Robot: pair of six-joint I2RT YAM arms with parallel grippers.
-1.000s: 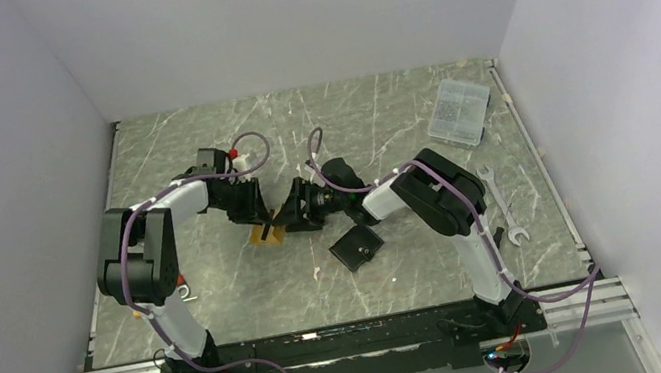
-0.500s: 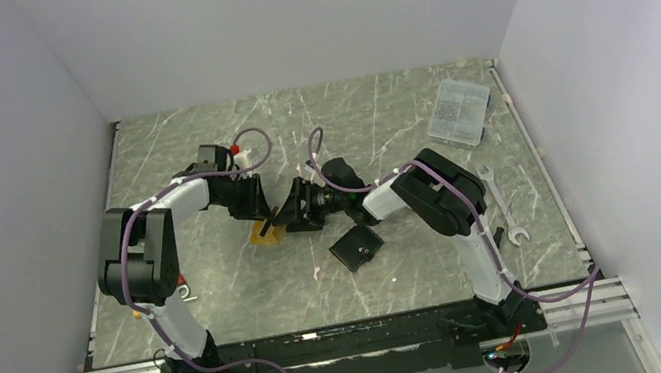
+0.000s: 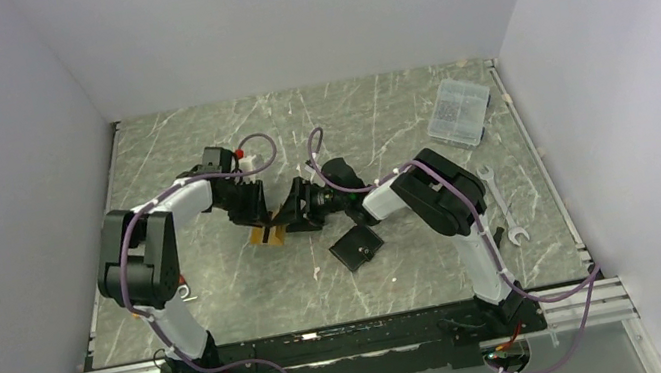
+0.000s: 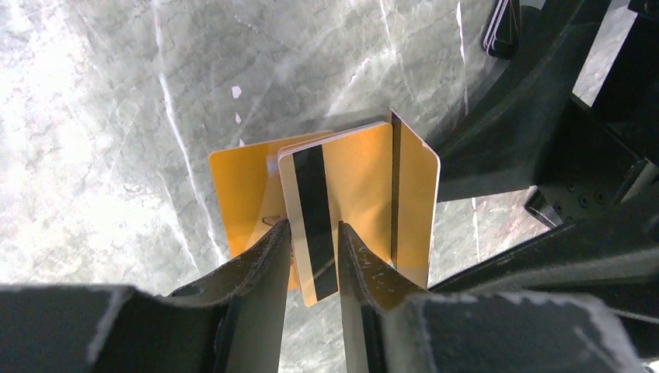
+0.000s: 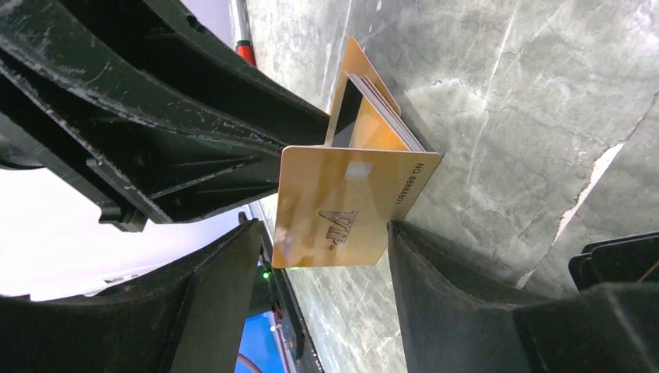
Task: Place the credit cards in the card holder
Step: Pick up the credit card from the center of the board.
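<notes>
The left arm [image 3: 179, 200] and the right arm [image 3: 382, 200] have white shells on the long links and black blocks at the joints. A purple cable [image 3: 250, 143] with pale ties follows each arm and makes a loop just behind its gripper. Close behind the left gripper [image 4: 313, 227] is a small red spot [image 3: 240, 150]. Its fingers [image 4: 256, 264] are matt black with pale scratches on the edges (the right gripper [image 5: 322, 225] has the same wear). Behind the right gripper, the black body has small round holes [image 4: 573, 186].
</notes>
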